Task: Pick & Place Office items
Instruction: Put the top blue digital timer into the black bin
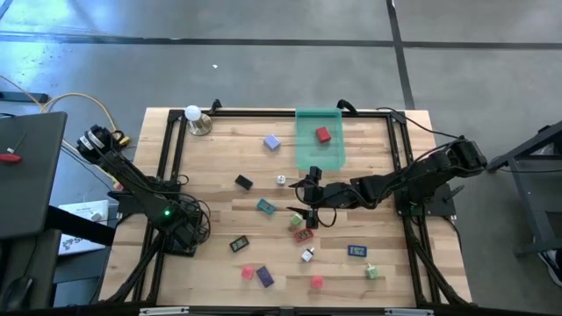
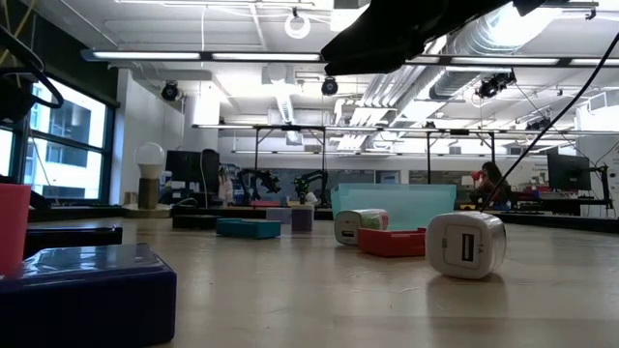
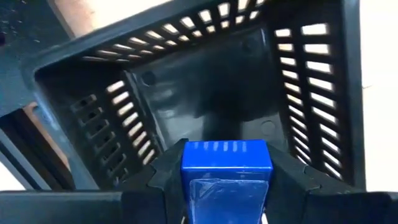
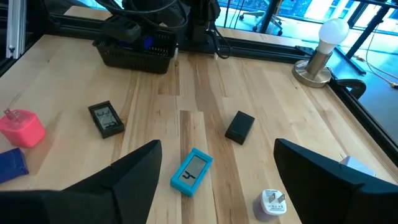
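Small office items lie scattered on the wooden table (image 1: pixel 219 211). My left gripper (image 3: pixel 227 180) hangs over the black tray (image 3: pixel 205 93) at the table's left near side, opening around a blue block (image 3: pixel 227 165). My right gripper (image 4: pixel 217 149) hovers open above mid-table, its fingers spread wide to either side of a teal flat piece (image 4: pixel 191 171) lying flat below and touching nothing. In the high view the right gripper (image 1: pixel 303 209) is just right of that teal piece (image 1: pixel 265 206). A red block (image 1: pixel 323 135) lies in the green tray (image 1: pixel 307 158). My left gripper has the blue block between its two fingers (image 3: pixel 155 180), one on each side face (image 3: pixel 186 171). The block is lifted clear above the inside of the black tray. The wrist view looks along the fingers, so how far back it reaches cannot be told.
Near the right gripper lie a black block (image 4: pixel 240 126), a white plug (image 4: pixel 272 202), a black flat device (image 4: pixel 106 118) and a pink block (image 4: pixel 22 127). The white ball lamp (image 1: pixel 195 116) stands at the far left corner. A black frame (image 1: pixel 171 149) borders the table.
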Motion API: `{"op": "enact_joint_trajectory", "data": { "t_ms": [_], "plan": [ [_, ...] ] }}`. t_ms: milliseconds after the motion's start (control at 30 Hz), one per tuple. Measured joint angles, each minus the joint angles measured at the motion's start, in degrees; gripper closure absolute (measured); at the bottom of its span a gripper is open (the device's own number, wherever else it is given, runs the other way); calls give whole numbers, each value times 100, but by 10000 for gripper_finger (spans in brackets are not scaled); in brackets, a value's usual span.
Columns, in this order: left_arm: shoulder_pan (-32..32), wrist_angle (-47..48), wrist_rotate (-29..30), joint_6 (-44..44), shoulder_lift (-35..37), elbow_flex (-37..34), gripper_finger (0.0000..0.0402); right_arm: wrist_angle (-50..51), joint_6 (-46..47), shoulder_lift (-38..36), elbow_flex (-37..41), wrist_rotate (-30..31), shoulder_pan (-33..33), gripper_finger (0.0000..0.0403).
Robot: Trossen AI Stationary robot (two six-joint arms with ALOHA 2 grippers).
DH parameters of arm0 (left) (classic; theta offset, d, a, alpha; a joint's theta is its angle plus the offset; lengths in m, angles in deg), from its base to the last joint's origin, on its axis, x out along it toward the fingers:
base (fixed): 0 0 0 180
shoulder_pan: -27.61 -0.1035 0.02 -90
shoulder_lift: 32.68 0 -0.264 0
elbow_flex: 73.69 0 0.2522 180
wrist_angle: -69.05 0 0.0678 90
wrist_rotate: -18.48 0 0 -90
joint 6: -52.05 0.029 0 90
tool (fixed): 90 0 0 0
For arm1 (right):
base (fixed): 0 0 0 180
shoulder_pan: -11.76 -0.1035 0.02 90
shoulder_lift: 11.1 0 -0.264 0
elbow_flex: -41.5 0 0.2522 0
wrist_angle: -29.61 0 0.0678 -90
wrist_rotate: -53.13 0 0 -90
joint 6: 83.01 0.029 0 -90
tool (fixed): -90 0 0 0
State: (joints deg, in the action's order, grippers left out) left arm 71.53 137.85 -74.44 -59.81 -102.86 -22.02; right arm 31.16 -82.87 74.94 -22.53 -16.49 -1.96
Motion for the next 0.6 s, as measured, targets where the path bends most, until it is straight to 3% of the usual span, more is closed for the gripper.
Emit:
{"op": "enact_joint_trajectory", "data": {
  "t_ms": [267,600],
  "plan": [
    [0,-5,240,11,-84,-2,242,0,0,0,0,0,-2,103],
    [0,-97,68,32,-214,-35,241,2,0,0,0,-2,-2,103]
  ]
}}
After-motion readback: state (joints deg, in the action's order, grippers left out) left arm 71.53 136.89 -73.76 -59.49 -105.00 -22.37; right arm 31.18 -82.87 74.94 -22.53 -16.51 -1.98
